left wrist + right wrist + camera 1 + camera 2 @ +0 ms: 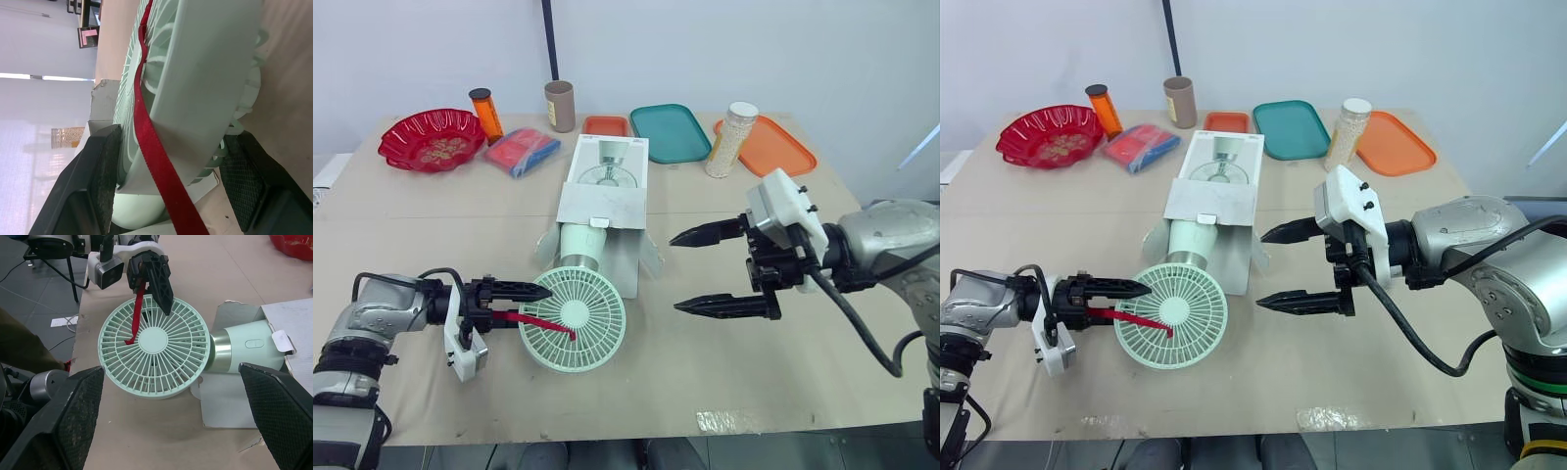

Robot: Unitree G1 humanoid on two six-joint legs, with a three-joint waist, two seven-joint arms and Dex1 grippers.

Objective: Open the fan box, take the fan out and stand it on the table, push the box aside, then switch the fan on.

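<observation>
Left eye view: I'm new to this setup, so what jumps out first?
The pale green fan lies face-up at the near middle of the table, its base inside the opened white box. The left gripper clamps its rim from the left, beside a red ribbon, while the right gripper hangs wide open right of the box.

Matt mint-green plastic fan (576,318) at lower centre, ribbed grille, metallic-looking neck band, glossy red cloth ribbon (543,323) across it; the fan box (604,196) above is matt white cardboard. The surface (754,372) is matt brown paper sheeting with a shiny tape patch (724,421) near the bottom edge; red bowl (431,140) upper left is glossy plastic, teal tray (671,132) and orange tray (773,145) along the top smooth plastic. The left pincer (530,302) and right pincer (675,273) have matt black plastic fingers, pads (105,181) finely cross-hatched, on smooth white plastic housings.
</observation>
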